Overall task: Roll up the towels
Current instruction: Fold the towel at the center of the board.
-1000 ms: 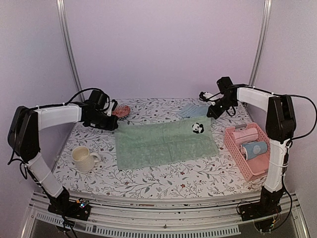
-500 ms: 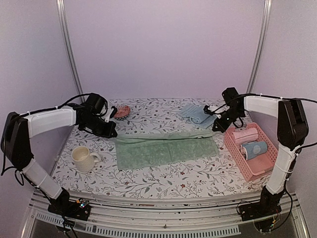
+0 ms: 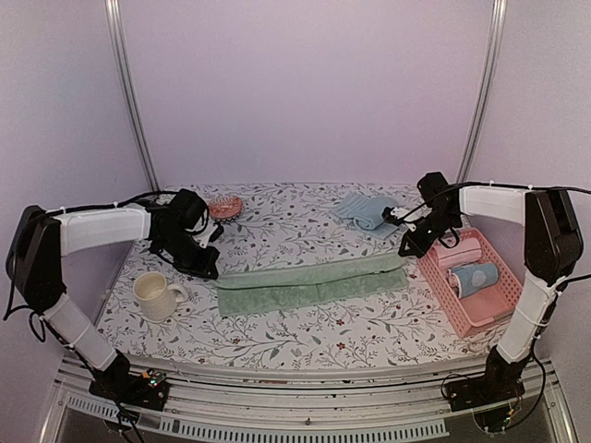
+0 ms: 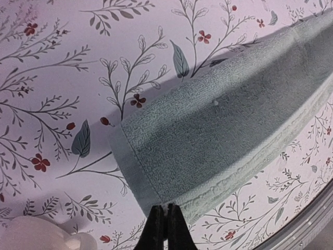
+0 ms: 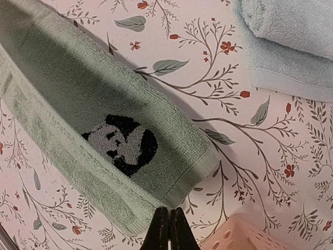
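The sage green towel (image 3: 314, 281) lies across the middle of the table as a long narrow band, doubled lengthwise. My left gripper (image 3: 211, 270) is shut on its left corner; in the left wrist view the jaws (image 4: 166, 211) pinch the towel's hem (image 4: 218, 130). My right gripper (image 3: 406, 249) is shut on the right corner. The right wrist view shows the jaws (image 5: 171, 213) nipping the green towel (image 5: 78, 104) beside its panda patch (image 5: 122, 143). The light blue towel (image 3: 367, 210) lies loosely bunched at the back right, also seen as the light blue towel (image 5: 291, 36) in the right wrist view.
A pink basket (image 3: 439, 277) at the right holds a pink rolled towel (image 3: 457, 252) and a blue cylinder (image 3: 476, 277), close to my right gripper. A cream mug (image 3: 152, 295) stands front left. A small pink brush (image 3: 224, 207) lies at the back left.
Both grippers have drawn the green towel's far edge toward the near side, folding it over itself into a narrow band. The panda patch no longer shows from above.
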{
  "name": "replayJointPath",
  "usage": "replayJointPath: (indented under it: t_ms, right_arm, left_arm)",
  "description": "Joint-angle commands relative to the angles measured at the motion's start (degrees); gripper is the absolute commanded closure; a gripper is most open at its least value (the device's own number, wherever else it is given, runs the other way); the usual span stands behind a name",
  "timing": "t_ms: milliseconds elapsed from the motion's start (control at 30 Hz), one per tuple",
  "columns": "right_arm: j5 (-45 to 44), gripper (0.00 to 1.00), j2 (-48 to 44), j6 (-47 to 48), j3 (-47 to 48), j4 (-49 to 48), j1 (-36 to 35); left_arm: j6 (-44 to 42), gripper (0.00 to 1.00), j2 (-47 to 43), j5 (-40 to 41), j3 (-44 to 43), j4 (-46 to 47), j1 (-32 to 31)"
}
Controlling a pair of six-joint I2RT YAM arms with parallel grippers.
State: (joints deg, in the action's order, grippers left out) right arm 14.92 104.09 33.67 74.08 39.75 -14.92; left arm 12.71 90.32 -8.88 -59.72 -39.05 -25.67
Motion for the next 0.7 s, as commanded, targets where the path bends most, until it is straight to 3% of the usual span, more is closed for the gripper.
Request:
replayJointPath:
  t_ms: [0, 667]
  right_arm:
    - [-0.4, 0.98, -3.2, 0.9, -1.7, 0.8, 0.9]
    - [-0.4, 0.97, -1.6, 6.8, -6.7, 0.7, 0.9]
  left_arm:
    - [0.1, 1.0, 2.1, 1.9, 0.5, -3.8, -0.7]
    - [-1.2, 1.0, 6.1, 1.0, 2.1, -3.1, -4.1]
